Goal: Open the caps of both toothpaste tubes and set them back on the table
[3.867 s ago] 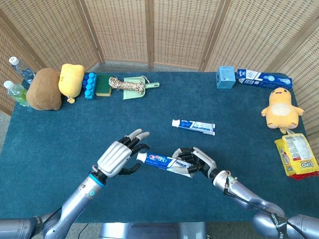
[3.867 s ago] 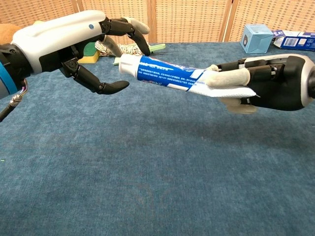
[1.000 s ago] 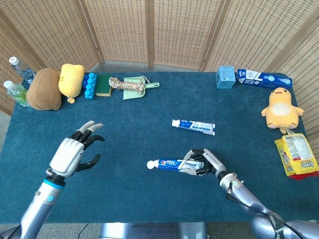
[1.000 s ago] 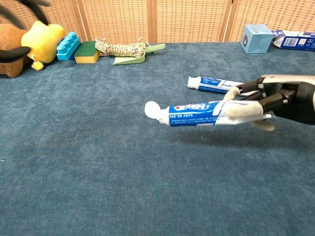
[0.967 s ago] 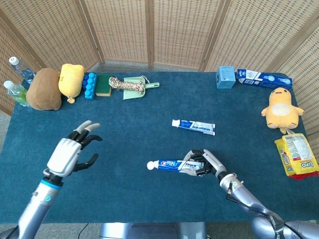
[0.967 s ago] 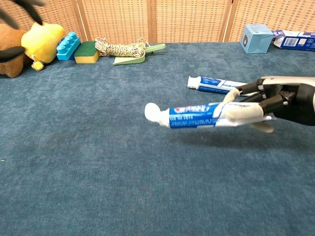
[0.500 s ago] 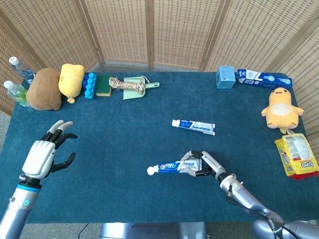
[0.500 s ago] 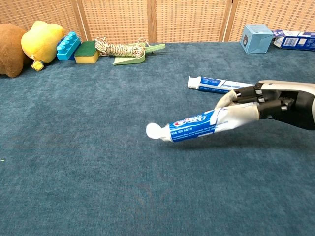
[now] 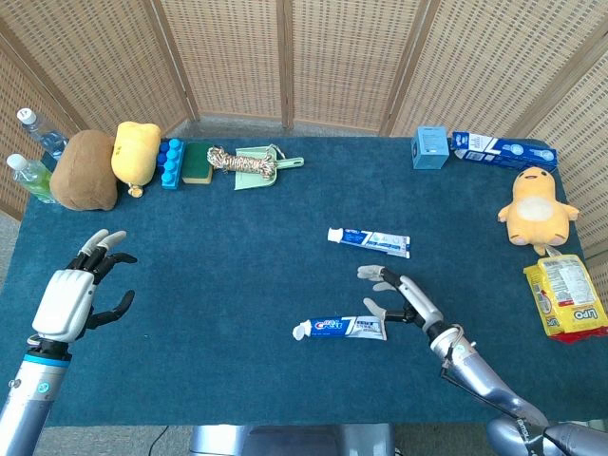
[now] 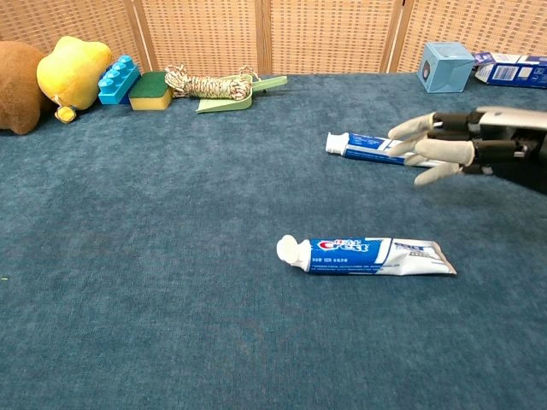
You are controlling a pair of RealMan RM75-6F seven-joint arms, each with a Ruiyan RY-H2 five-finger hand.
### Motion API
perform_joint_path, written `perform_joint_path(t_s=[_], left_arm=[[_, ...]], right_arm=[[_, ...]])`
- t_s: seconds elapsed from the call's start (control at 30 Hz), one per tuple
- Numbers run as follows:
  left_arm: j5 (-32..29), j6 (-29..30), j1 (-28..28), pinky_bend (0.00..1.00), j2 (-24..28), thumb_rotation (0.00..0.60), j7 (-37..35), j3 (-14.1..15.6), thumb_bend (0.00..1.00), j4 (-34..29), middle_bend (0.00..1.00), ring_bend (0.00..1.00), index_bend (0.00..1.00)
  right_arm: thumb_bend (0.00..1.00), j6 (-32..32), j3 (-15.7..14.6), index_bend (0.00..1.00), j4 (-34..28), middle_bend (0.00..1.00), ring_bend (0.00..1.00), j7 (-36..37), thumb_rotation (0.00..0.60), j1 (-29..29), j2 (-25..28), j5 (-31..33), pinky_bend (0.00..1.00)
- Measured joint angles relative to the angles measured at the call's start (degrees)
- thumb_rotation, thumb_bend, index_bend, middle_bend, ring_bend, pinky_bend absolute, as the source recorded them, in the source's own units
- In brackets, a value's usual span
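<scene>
While one toothpaste tube is lying flat near the table's front edge, the right hand is hovering beside it, fingers apart and holding nothing. The second tube is lying further back — a careless reach could knock it away. The left hand is idling well apart, fingers spread, gripping nothing.

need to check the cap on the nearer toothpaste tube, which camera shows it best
The chest view: the nearer toothpaste tube lies large and side-on, its white cap end plainly visible. The head view shows the same tube small, from above, the cap only a pale dot.
</scene>
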Motion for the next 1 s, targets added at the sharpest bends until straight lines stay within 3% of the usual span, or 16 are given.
perform_joint_path(t_s=[0.13,0.33,0.63,1.0], left_arm=[[0.1,0.26,0.73,0.26,0.58,0.6,0.27,0.14,0.33,0.01,0.14,0.06,0.31],[-0.12,0.91,2.31,0.26,1.34,0.6,0.02,0.57,0.34,-0.04,0.14,0.06,0.31],[-0.68,0.78,3.97,0.26,1.94,0.6,-0.9,1.13,0.33,0.62,0.13,0.06,0.3],[-0.83,-0.41,4.33,0.25,1.51,0.6,-1.59,0.87,0.33,1.76,0.12,0.06,0.31]], right_arm=[[0.36,2.28,0.8,0.27,0.14,0.25,0.15,-6.04,0.57,-0.15,0.27,0.86,0.22],[0.36,4.21,2.37,0.29,1.24,0.26,0.16,-19.14,0.599,1.07,0.32,3.16,0.23],[0.38,3.66,4.83,0.22,7.49,0.19,0.07,-40.0,0.6,6.66,-3.07,10.58,0.21],[0.37,-1.57,6.64,0.2,13.93,0.15,0.03,-55.14,0.556,14.16,-7.84,25.06,0.21]])
